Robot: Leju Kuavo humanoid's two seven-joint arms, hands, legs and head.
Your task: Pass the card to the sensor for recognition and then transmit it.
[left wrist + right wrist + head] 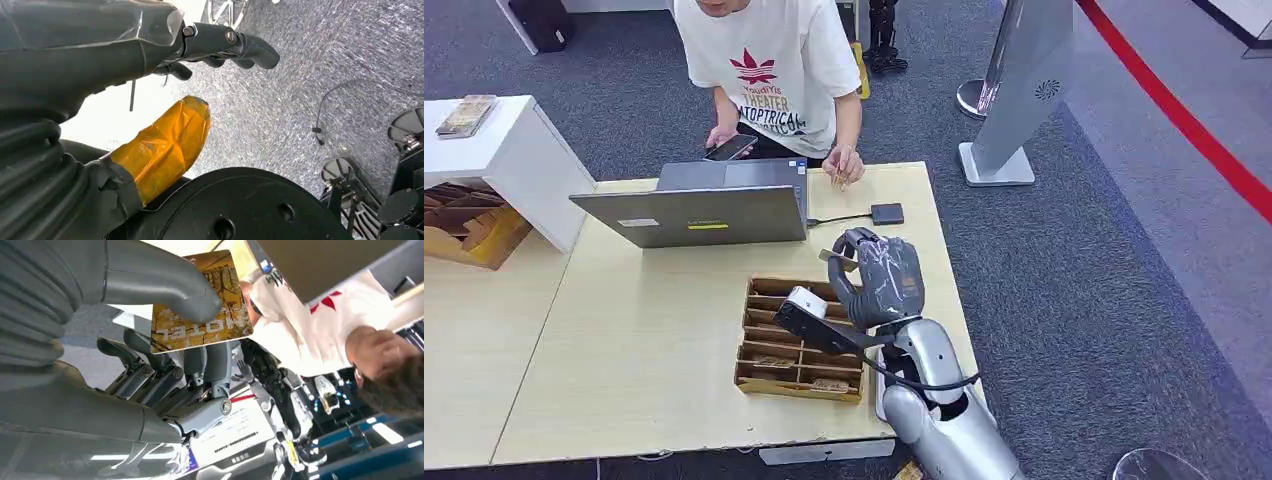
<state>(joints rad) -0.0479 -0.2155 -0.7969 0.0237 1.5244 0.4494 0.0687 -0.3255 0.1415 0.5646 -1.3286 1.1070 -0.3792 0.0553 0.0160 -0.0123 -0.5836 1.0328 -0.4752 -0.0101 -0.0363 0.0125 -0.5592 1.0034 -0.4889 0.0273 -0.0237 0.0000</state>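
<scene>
My right hand (879, 280) is raised over the desk (634, 340), pinching a gold card (202, 302) between thumb and fingers. In the right wrist view the thumb presses the card's face and the card sticks out past the fingers, which I judge leaves its flat side free to offer to a reader. The likely sensor (886, 213), a small dark square pad on a cable, lies on the desk just beyond the hand, beside a laptop (704, 205). Below the hand is a wooden slotted tray (796, 345) with more cards in its compartments. A person (774, 70) sits across the desk with a phone in one hand and the other hand resting on the desk near the pad, where it could get in the way of the hand. My left hand (165, 75) hangs low over carpet, fingers loosely apart, holding nothing.
</scene>
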